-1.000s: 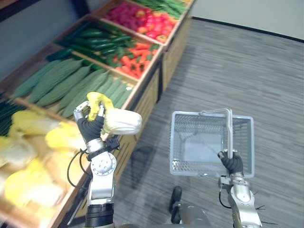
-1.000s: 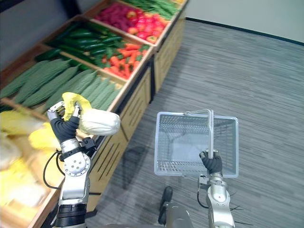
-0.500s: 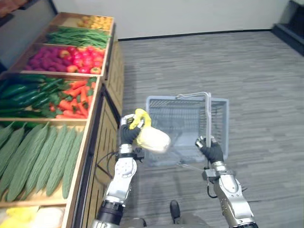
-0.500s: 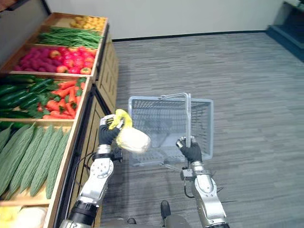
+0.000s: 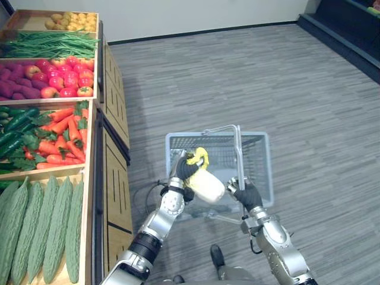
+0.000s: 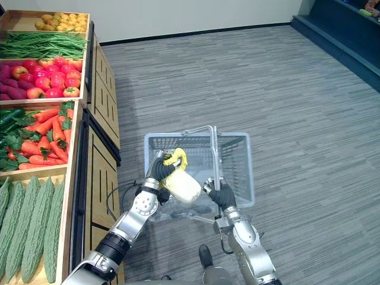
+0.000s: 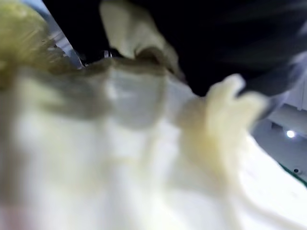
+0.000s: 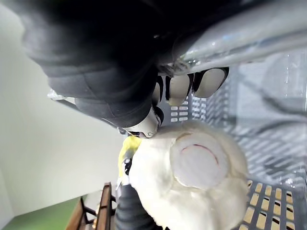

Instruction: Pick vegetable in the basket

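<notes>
Nearly done: the left robot hand (image 5: 187, 168), fingers curled round the pale cabbage (image 5: 208, 186), holds it over the near left corner of the basket (image 5: 265, 172), apparently just above the rim and not yet released. The right robot hand (image 5: 249, 195) is clenched on the handle (image 5: 238, 148), forearm angled upward. Lowering and letting go remain.

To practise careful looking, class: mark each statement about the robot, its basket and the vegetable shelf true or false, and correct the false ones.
1. The left hand grips a pale cabbage. True.
2. The right hand holds nothing. False: it grips the handle of the basket.
3. Carrots lie on the shelf. True.
4. The basket stands on the shelf. False: it is carried over the grey floor beside the shelf.
</notes>
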You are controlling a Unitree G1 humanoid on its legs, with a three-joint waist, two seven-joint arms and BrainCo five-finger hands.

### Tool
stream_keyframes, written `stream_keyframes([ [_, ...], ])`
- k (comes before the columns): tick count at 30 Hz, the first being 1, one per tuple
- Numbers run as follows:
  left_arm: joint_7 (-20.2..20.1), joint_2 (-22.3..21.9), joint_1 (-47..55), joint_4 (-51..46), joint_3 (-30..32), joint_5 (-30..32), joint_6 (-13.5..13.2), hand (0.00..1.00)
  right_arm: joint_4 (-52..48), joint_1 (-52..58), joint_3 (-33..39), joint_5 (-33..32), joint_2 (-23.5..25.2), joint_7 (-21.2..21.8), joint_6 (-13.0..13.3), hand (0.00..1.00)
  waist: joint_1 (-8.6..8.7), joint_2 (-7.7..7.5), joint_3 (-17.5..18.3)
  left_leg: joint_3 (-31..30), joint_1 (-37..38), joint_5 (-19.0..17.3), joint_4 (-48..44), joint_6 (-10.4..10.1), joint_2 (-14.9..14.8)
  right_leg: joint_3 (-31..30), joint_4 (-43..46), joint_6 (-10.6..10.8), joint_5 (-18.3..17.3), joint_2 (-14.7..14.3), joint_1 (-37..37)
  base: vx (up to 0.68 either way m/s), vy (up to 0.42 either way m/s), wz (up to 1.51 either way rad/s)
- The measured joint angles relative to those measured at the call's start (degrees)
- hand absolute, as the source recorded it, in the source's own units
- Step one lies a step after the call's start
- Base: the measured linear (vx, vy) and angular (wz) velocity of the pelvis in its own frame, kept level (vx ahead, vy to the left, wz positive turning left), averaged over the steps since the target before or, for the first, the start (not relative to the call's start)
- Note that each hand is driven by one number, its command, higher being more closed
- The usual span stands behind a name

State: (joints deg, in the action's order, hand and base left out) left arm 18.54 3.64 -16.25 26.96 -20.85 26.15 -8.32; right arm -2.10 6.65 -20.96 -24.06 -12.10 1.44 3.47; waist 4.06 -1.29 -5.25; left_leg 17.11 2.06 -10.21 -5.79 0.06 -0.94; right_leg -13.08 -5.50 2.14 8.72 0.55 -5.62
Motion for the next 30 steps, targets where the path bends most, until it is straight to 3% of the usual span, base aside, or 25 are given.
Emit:
stream_keyframes([
  [6, -0.9, 1.3, -0.7, 3.1, -0.5, 1.8, 1.3, 1.00, 0.1, -0.7, -2.3, -0.2, -1.1, 0.1, -1.6, 1.00, -0.34, -0.35, 0.1, -1.4, -1.2, 0.6, -0.1, 1.0, 0.5, 0.9, -0.1, 0.0, 0.0, 0.6, -0.6, -0.05, -0.016, 0.10],
  [7, -0.9, 1.3, -0.7, 3.3, -0.7, 2.0, 1.5, 0.00, 0.2, -0.8, -2.6, -0.2, -1.3, 0.1, -1.7, 1.00, -0.33, -0.37, 0.1, -1.4, -1.2, 0.6, -0.1, 1.0, 0.5, 0.9, -0.1, 0.0, 0.0, 0.6, -0.6, -0.04, -0.014, 0.00],
  [14, -1.0, 1.2, -3.5, 11.6, -1.4, 7.1, 3.0, 0.00, 0.3, -0.9, -4.7, -1.9, -1.9, 0.1, -1.9, 1.00, 0.54, -1.94, 0.1, -1.4, -1.5, 0.7, -0.1, 1.1, 0.7, 1.1, -0.1, 0.0, 0.0, 0.8, -0.9, -0.01, -0.002, 0.00],
  [19, -0.8, 1.5, -5.5, 13.4, -0.8, 8.2, 3.9, 0.00, 0.4, -0.8, -4.9, -1.9, -1.9, 1.2, -1.9, 1.00, 0.71, -2.08, 0.1, -1.6, -2.5, 1.0, -0.1, 1.4, 1.0, 1.5, -0.1, 0.3, 0.2, 1.2, -1.8, 0.00, -0.003, 0.05],
  [27, -0.8, 1.8, -6.0, 12.8, 0.8, 7.0, 4.0, 0.00, 0.9, -0.3, -4.0, 0.4, -1.2, 1.2, -2.0, 1.00, 0.71, -2.09, 0.1, -3.1, -2.5, 1.2, 0.0, 1.8, 1.3, 3.2, -0.1, 0.5, 0.3, 1.7, -1.1, 0.00, 0.000, 0.11],
  [30, -0.9, 1.6, -2.6, 7.0, 1.3, 4.4, 4.0, 0.00, 1.0, 0.4, -2.1, 3.7, 0.2, 1.2, -2.0, 1.00, 0.34, -2.08, 0.1, -3.8, -2.2, 1.3, 0.0, 1.8, 1.2, 3.8, -0.1, 0.5, 0.3, 1.7, -0.6, -0.01, -0.014, 0.09],
])
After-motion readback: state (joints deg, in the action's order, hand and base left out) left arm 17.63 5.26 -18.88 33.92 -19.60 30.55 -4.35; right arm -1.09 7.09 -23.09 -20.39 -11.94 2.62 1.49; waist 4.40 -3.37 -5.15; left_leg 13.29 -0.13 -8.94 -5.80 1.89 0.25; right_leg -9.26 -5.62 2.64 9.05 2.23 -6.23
